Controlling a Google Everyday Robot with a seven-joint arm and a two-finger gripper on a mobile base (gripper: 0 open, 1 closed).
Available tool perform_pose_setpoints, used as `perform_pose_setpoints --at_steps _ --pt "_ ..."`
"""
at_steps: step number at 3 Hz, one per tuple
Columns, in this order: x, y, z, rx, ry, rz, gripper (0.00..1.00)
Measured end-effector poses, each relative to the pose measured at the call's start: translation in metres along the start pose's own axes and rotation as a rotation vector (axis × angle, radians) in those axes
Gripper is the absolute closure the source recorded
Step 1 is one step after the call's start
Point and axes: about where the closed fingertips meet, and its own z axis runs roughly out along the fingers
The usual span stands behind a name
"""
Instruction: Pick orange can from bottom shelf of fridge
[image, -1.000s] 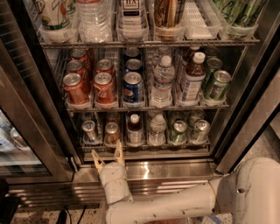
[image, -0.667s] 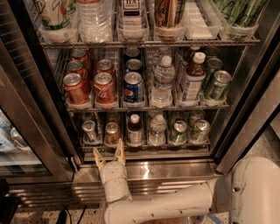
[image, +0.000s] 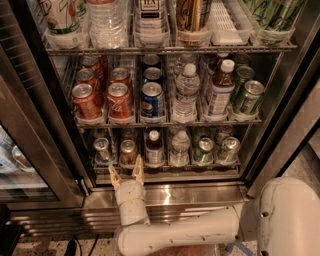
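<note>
The fridge (image: 165, 192) stands open before me, with wire racks of cans and bottles. On the bottom shelf (image: 165, 167), the orange can (image: 128, 151) stands second from the left, next to a silver-grey can (image: 102, 149). My gripper (image: 126, 171) is just in front of and below the orange can, at the shelf's front edge. Its two yellowish fingers (image: 138, 168) are spread apart and hold nothing. The white arm (image: 175, 235) reaches in from the lower right.
The bottom shelf also holds a dark bottle (image: 154, 146), a water bottle (image: 179, 148) and two green cans (image: 203, 151). The rack above carries red cola cans (image: 118, 101), a blue can (image: 152, 100) and bottles. The open door (image: 30, 150) stands at the left.
The gripper has moved slightly forward and to the right, closer to the orange can. Nothing in the fridge has moved.
</note>
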Motion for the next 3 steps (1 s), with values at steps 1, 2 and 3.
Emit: perform_pose_setpoints --at_steps 1,2,3 --pt "0.004 -0.003 0.008 0.01 0.004 -0.01 0.27" --pt "0.018 -0.021 0.047 0.038 0.015 -0.039 0.28" --pt "0.018 -0.021 0.052 0.036 0.012 -0.027 0.28"
